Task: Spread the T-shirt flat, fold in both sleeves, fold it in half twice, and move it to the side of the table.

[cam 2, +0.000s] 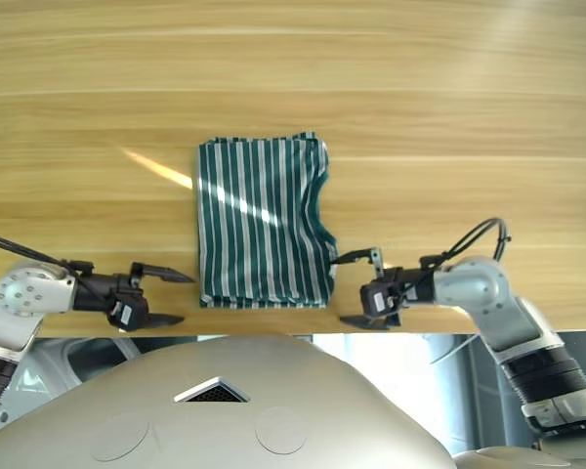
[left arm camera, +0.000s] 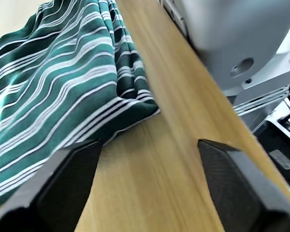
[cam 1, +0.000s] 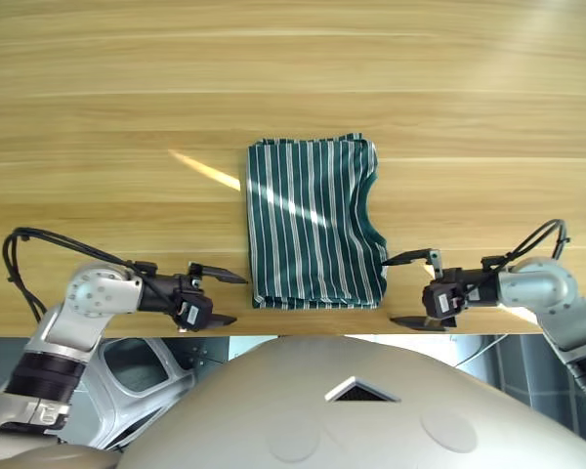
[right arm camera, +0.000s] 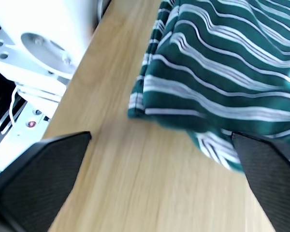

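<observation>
Folded striped T-shirt (cam 1: 313, 223) lies on the tabletop (cam 1: 98, 117), centred, with one end close to the near edge. Left pincer (cam 1: 240, 299) is part open and empty, just off the shirt's near-left corner. Right pincer (cam 1: 389, 291) is spread wide and empty at the near-right corner. Wrist views show stacked fabric layers there. One right finger (right arm camera: 261, 164) overlaps the cloth, contact unclear.
</observation>
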